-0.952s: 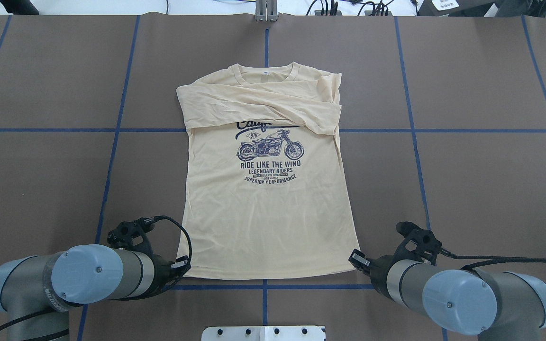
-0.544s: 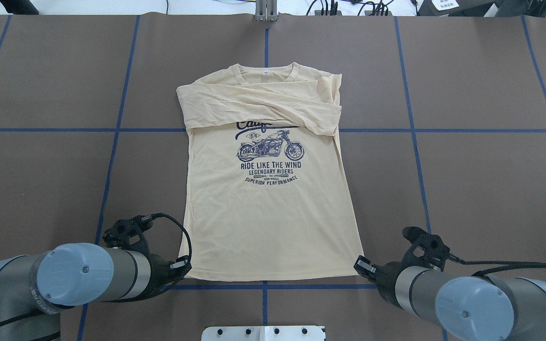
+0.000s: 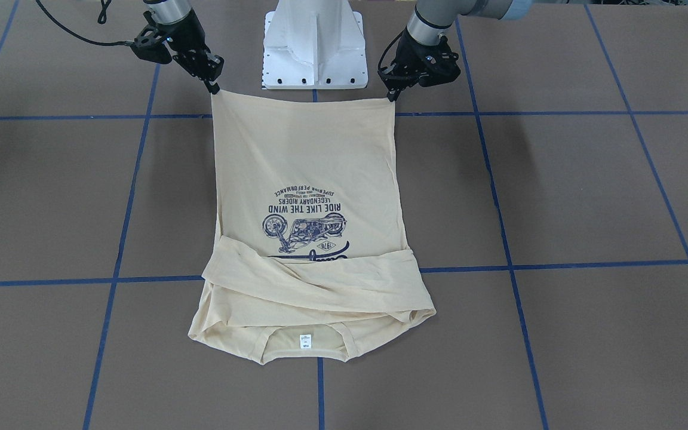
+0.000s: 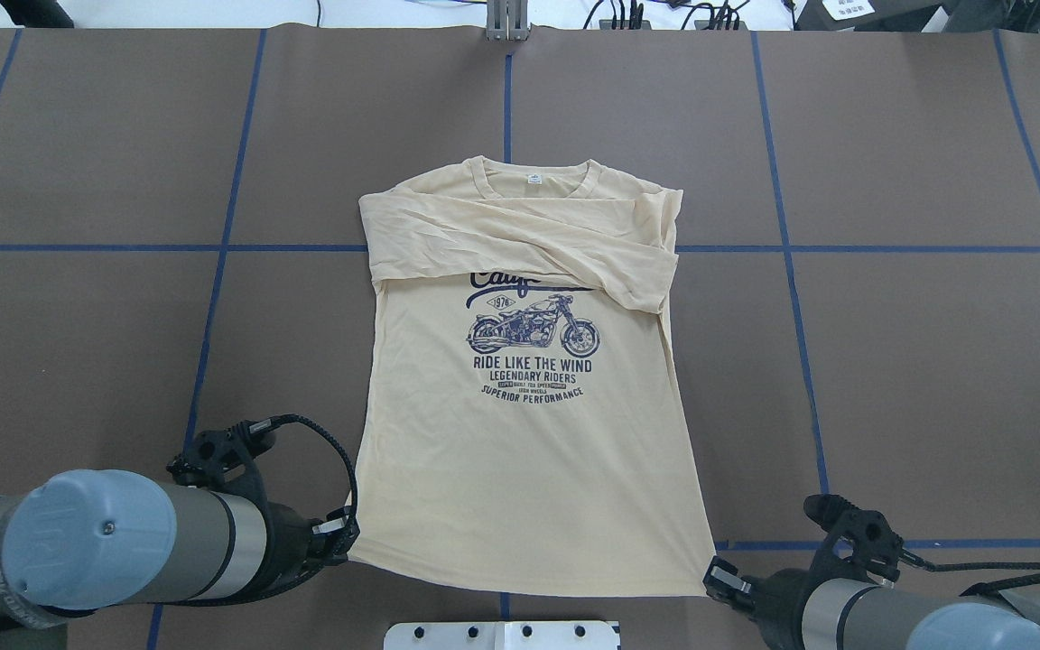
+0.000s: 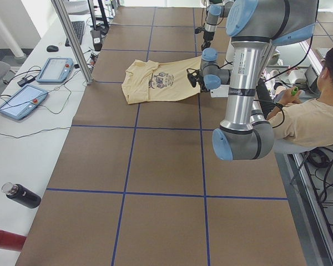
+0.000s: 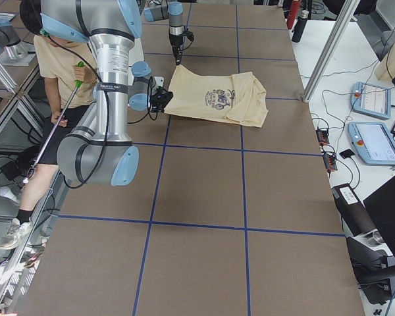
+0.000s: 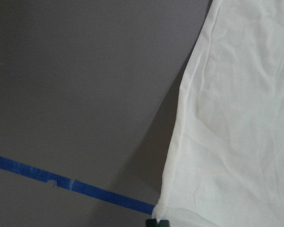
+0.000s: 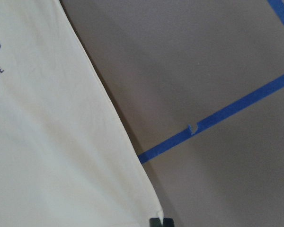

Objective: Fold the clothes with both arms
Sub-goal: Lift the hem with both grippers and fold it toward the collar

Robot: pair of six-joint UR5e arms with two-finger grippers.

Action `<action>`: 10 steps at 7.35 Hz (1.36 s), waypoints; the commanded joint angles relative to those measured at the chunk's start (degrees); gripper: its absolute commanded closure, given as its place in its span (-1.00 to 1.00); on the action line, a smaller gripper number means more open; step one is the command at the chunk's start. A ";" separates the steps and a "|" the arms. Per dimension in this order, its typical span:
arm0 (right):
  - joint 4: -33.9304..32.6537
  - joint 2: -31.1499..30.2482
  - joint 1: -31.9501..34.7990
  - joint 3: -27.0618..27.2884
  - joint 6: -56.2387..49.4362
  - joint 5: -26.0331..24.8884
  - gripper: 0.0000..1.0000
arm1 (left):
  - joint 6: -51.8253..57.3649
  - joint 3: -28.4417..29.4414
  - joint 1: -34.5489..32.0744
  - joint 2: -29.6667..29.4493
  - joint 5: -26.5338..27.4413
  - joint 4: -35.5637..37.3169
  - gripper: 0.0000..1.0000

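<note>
So, the left gripper [image 4: 339, 533] is clamped shut on the near left hem corner of the T-shirt [image 4: 520, 451], and the right gripper [image 4: 720, 578] is pinched onto the near right hem corner the same way. In both wrist views the black fingertips [image 7: 154, 222] are seen squeezed together right at the fabric's corner. The hem is held a bit up off the table [image 4: 890, 361]. A shadow is thrown under the shirt's edge in the wrist views, and in the side views the gripped end is seen raised while the collar end lies flat. The hem is stretched fairly straight between the two grippers.

The shirt is laid print-up in the middle of the table, collar pointed away from the robot, hem toward it. Both sleeves [image 4: 520, 236] are folded across the chest, so the top word of the navy motorcycle print [image 4: 533, 348] is partly covered. The small white neck label [image 4: 533, 178] can be seen inside the collar.

The left arm [image 4: 123, 542] and right arm [image 4: 935, 627] are brought in low from the near corners. The white pedestal base [image 3: 314, 42] is set between them, just behind the hem. The brown table cover is marked off with blue tape lines [image 4: 782, 248]. A seated person [image 5: 313, 113] can be made out behind the robot in the side views.
</note>
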 commanded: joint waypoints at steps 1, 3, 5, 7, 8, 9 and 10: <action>-0.07 -2.47 1.76 4.12 0.17 0.31 1.00 | -2.03 -2.87 -0.34 0.17 -2.68 1.50 1.00; -4.60 1.44 11.58 1.70 -2.71 8.26 1.00 | 4.77 -0.70 -7.23 -3.84 -3.04 1.59 1.00; -19.94 21.86 28.16 -10.47 -18.39 18.55 1.00 | 14.54 9.98 -15.60 -10.08 -3.05 0.98 1.00; -24.66 29.06 41.01 -19.02 -30.09 24.73 1.00 | 19.66 20.10 -22.03 -14.67 -3.05 -4.61 1.00; -24.50 32.03 43.68 -24.63 -33.81 24.66 1.00 | 20.55 23.71 -24.84 -14.94 -2.96 -9.61 1.00; -24.15 35.80 45.62 -30.17 -35.24 24.49 1.00 | 20.65 26.71 -26.87 -15.90 -2.96 -12.79 1.00; -23.98 37.58 46.42 -34.23 -38.12 24.14 1.00 | 20.65 30.39 -27.85 -18.78 -2.96 -13.35 1.00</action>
